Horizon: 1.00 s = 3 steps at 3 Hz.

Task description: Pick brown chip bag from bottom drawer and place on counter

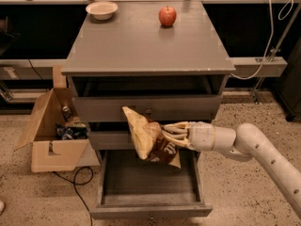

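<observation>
The brown chip bag [149, 139], dark brown with tan-yellow ends, hangs in the air in front of the middle drawer, above the open bottom drawer [149, 185]. My gripper [168, 135] reaches in from the right and is shut on the bag's right side. The bottom drawer is pulled out and its grey floor shows nothing in it. The counter [141, 39] is the grey top of the cabinet, well above the bag.
A red apple [167, 16] and a pale bowl [101, 9] stand at the counter's back edge. An open cardboard box [54, 131] with items sits on the speckled floor to the left, with a black cable beside it. The two upper drawers are shut.
</observation>
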{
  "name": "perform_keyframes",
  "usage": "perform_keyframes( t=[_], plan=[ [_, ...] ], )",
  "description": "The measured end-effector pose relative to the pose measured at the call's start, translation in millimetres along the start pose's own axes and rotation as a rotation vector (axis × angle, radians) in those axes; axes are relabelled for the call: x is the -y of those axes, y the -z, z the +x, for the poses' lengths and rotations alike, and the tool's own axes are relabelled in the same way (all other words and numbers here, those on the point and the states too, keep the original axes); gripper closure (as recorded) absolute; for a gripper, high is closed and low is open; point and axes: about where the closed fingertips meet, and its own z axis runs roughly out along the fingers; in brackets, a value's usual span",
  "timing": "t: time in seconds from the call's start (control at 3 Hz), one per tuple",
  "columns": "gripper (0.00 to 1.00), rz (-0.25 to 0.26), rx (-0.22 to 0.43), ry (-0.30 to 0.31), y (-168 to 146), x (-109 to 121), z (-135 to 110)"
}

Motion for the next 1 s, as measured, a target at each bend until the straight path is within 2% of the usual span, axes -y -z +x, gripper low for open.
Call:
perform_keyframes(
  t=[0.33,0.67,1.0],
  plan=[
    [1.00,0.000,0.000,0.000,0.0,0.0,0.0],
    [1.00,-0.019,-0.016,0.039,-3.7,11.9,-14.9],
    [1.00,0.005,-0.081,0.179,-1.1,54.5,-81.2]
  ],
)
